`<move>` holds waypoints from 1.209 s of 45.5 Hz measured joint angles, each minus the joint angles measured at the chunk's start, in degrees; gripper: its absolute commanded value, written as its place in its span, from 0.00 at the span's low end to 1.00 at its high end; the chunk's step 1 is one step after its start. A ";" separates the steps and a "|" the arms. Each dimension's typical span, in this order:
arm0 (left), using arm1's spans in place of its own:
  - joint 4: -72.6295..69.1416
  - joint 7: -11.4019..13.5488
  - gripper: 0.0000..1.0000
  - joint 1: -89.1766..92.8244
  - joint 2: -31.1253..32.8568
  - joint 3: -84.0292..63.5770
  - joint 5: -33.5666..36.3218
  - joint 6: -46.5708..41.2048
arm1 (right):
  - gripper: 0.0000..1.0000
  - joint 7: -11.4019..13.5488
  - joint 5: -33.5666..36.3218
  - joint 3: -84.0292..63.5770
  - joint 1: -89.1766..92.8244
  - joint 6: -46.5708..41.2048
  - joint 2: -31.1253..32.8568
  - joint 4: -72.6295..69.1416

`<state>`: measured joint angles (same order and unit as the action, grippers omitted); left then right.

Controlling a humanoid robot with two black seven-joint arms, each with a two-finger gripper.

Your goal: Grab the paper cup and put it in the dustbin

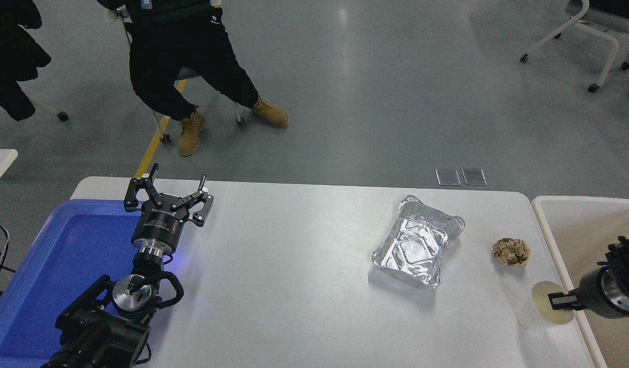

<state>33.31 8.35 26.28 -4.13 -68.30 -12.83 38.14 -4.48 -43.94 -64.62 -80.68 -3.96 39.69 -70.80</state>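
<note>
The white paper cup (533, 312) is near the table's front right corner, tilted so its cream inside faces up and right. My right gripper (553, 301) comes in from the right edge and is shut on the cup's rim; one black finger (562, 299) lies inside the mouth and the other is hidden behind the wall. The beige dustbin (545, 214) stands just right of the table, its rim beside the cup. My left gripper (168, 193) stays parked open at the lower left.
A silver foil tray (419, 240) and a crumpled brown paper ball (511, 251) lie left of and behind the cup. A blue tray (64, 266) sits at the left under the parked arm. A person sits on a chair beyond the table.
</note>
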 measured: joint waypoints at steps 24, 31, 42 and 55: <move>0.00 0.00 0.99 0.00 0.00 0.01 0.00 0.00 | 0.00 -0.48 -0.53 -5.12 -17.04 -3.18 6.43 -8.60; 0.00 0.00 0.99 0.00 0.00 0.01 0.00 0.00 | 0.00 -0.66 -0.77 -8.62 -27.76 -6.34 7.99 -12.81; 0.00 0.00 0.99 0.00 0.00 0.01 0.00 0.00 | 0.00 -2.82 -2.10 -14.54 -42.91 -12.89 7.62 -15.92; 0.00 0.00 0.99 0.00 0.00 0.01 -0.06 0.00 | 0.00 -5.37 -2.04 -17.13 -53.45 -19.08 4.28 -16.92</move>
<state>33.31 8.35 26.28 -4.13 -68.29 -12.89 38.15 -9.85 -45.99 -81.75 -134.13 -23.05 43.98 -87.72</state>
